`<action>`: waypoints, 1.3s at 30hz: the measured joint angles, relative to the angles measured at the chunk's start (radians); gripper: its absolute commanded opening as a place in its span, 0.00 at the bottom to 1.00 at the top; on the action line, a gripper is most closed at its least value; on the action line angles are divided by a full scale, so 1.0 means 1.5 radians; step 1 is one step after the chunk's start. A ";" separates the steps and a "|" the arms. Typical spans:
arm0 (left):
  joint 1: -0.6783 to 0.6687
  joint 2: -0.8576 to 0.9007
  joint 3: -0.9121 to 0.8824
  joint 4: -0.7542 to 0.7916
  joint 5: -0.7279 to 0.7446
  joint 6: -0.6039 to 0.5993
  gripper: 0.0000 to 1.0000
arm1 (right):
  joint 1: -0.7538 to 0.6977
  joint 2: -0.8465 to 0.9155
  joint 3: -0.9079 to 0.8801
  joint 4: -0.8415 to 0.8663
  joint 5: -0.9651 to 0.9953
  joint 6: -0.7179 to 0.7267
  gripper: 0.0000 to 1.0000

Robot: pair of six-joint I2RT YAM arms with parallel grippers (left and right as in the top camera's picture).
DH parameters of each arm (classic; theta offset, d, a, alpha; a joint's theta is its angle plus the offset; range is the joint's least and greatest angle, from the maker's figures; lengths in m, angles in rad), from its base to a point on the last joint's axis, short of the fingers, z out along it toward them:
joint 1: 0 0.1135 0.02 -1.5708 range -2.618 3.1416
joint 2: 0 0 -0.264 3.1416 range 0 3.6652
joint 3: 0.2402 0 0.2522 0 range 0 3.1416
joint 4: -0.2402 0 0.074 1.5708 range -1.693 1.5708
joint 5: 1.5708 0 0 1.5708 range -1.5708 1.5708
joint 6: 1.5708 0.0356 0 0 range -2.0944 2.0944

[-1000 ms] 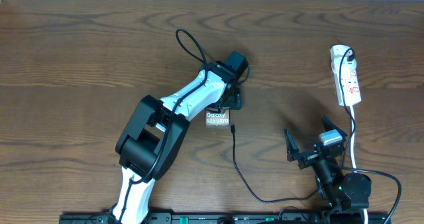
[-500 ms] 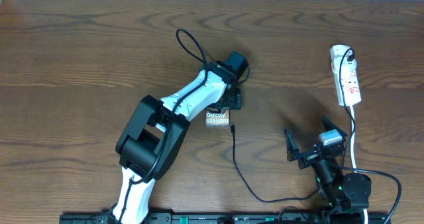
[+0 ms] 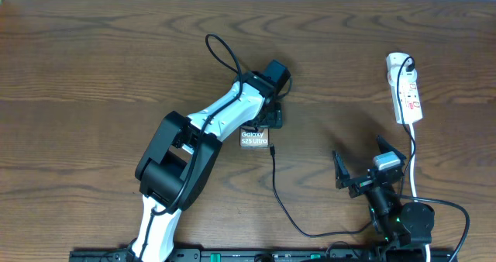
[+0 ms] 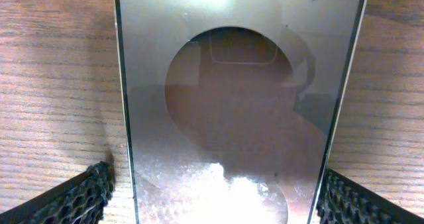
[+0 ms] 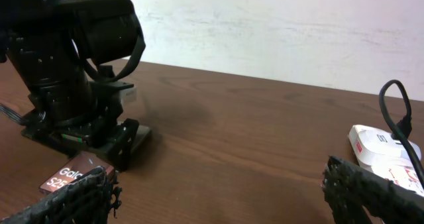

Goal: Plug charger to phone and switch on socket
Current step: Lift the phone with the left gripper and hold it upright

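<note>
Open wood across the far and left parts of the table [image 3: 85, 53]; arm bases [image 3: 159, 243] along the near edge. Near the middle, the phone [image 3: 253, 138], flat, long axis far-to-near, lettered end nearward. Over its far end, the left gripper [image 3: 270, 116], jaws spread wide, fingers [image 4: 83, 197] flanking both long edges. At its near right corner, the charger [image 3: 277, 192] tip, cable curling toward the near edge. Toward the near right corner, the right gripper [image 3: 363, 171], released, empty. By the right edge, the socket [image 3: 406, 91], lengthwise far-to-near.
</note>
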 measured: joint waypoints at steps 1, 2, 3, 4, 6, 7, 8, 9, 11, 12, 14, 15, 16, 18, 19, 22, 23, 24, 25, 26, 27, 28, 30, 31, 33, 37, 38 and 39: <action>0.000 0.000 0.000 0.000 0.000 0.000 0.98 | 0.000 0.000 0.000 0.000 0.000 0.000 0.99; 0.000 0.000 0.000 0.000 0.000 0.000 0.99 | 0.000 0.000 0.000 0.000 0.000 0.000 0.99; 0.000 0.000 0.000 -0.001 0.000 0.000 0.99 | 0.000 0.000 0.000 0.000 0.000 0.000 0.99; 0.000 0.000 0.000 -0.001 0.000 0.000 0.99 | 0.000 0.000 0.000 0.000 0.000 0.000 0.99; 0.000 0.000 0.000 -0.001 0.000 0.000 0.99 | 0.000 0.000 0.000 0.000 0.000 0.000 0.99; 0.000 0.000 0.000 -0.001 0.000 0.000 0.99 | 0.000 0.000 0.000 0.000 0.000 0.000 0.99; 0.000 0.000 0.000 0.000 0.000 0.000 0.99 | 0.000 0.000 0.000 0.000 0.000 0.000 0.99; 0.000 0.000 0.000 0.001 0.000 0.000 0.99 | 0.000 0.000 0.000 0.000 0.000 0.000 0.99; 0.000 0.000 -0.001 0.008 0.000 0.001 0.99 | 0.000 0.000 0.000 0.000 0.000 0.000 0.99; 0.000 0.000 -0.001 0.020 0.000 0.004 0.99 | 0.000 0.000 0.000 0.000 0.000 0.000 0.99; 0.000 0.001 -0.003 0.040 -0.001 0.013 0.96 | 0.000 0.000 0.000 0.000 0.000 0.000 0.99; -0.001 0.001 -0.004 0.044 -0.001 0.017 0.96 | 0.000 0.000 0.000 0.000 0.000 0.000 0.99; -0.001 0.001 -0.005 0.046 -0.001 0.019 0.95 | 0.000 0.000 0.000 0.000 0.000 0.000 0.99; -0.001 0.001 -0.005 0.047 -0.002 0.024 0.88 | 0.000 0.000 0.000 0.000 0.000 0.000 0.99; -0.001 0.001 -0.005 0.047 -0.002 0.027 0.84 | 0.000 0.000 0.000 0.000 0.000 0.000 0.99; -0.001 0.000 -0.005 0.041 0.000 0.031 0.83 | 0.000 0.000 0.000 0.000 0.000 0.000 0.99; -0.001 0.000 -0.005 0.040 0.000 0.031 0.83 | 0.000 0.000 0.000 0.000 0.000 0.000 0.99; -0.001 0.001 -0.005 0.039 0.002 0.031 0.83 | 0.000 0.000 0.000 0.000 0.000 0.000 0.99; -0.001 0.001 -0.005 0.039 0.002 0.031 0.83 | 0.000 0.000 0.000 0.000 0.000 0.000 0.99; -0.001 0.000 -0.005 0.039 0.002 0.031 0.82 | 0.000 0.000 0.000 0.000 0.000 0.000 0.99; -0.001 0.000 -0.005 0.039 0.002 0.031 0.82 | 0.000 0.000 0.000 0.000 0.000 0.000 0.99; -0.001 0.001 -0.005 0.039 0.002 0.031 0.82 | 0.000 0.000 0.000 0.000 0.000 0.000 0.99; -0.001 0.001 -0.005 0.039 0.002 0.031 0.80 | 0.000 0.000 0.000 0.000 0.000 0.000 0.99; -0.001 0.000 -0.005 0.039 0.002 0.031 0.80 | 0.000 0.000 0.000 0.000 0.000 0.000 0.99; -0.001 0.000 -0.005 0.039 0.003 0.031 0.79 | 0.000 0.000 0.000 0.000 0.000 0.000 0.99; 0.001 -0.001 -0.005 0.036 0.005 0.033 0.78 | 0.000 0.000 0.000 0.000 0.000 0.000 0.99; 0.002 -0.002 -0.005 0.033 0.008 0.033 0.78 | 0.000 0.000 0.000 0.000 0.000 0.000 0.99; 0.004 -0.003 -0.005 0.031 0.012 0.034 0.78 | 0.000 0.000 0.000 0.000 0.000 0.000 0.99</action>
